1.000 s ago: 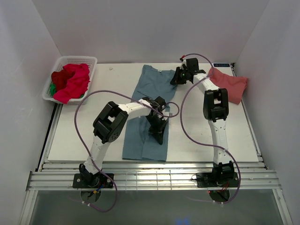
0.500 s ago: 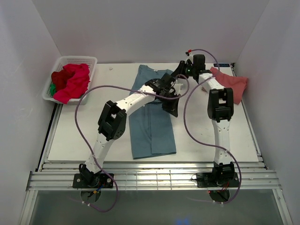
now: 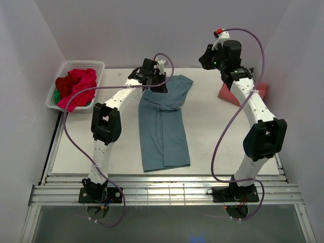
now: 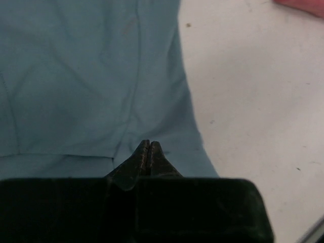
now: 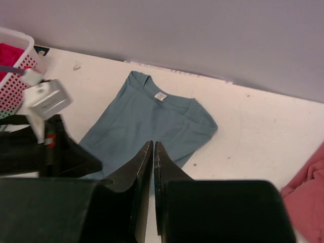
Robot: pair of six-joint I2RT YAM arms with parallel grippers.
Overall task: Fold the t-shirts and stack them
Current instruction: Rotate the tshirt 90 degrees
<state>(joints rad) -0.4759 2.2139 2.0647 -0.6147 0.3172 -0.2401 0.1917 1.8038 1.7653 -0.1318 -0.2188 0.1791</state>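
A dusty teal t-shirt point(image 3: 164, 126) lies flat mid-table as a long narrow strip, collar toward the far wall. It also fills much of the left wrist view point(image 4: 91, 76) and shows in the right wrist view point(image 5: 147, 116). My left gripper point(image 3: 161, 86) hovers low over its far end, shut with nothing between the fingers point(image 4: 150, 143). My right gripper point(image 3: 202, 59) is raised high above the table's far right, jaws together and empty point(image 5: 153, 144). A salmon-pink t-shirt point(image 3: 226, 92) lies crumpled at the far right, partly behind the right arm.
A white lattice basket point(image 3: 83, 63) stands at the far left, holding a red-magenta t-shirt point(image 3: 78, 86) and a bit of green cloth point(image 3: 56, 94). White walls close in the table on three sides. The left arm's cable arcs over the table's left half.
The left gripper swept from the teal shirt's middle up to its far end. The right gripper left the shirt's right sleeve and rose high. The shirt's near end now lies a little further right.
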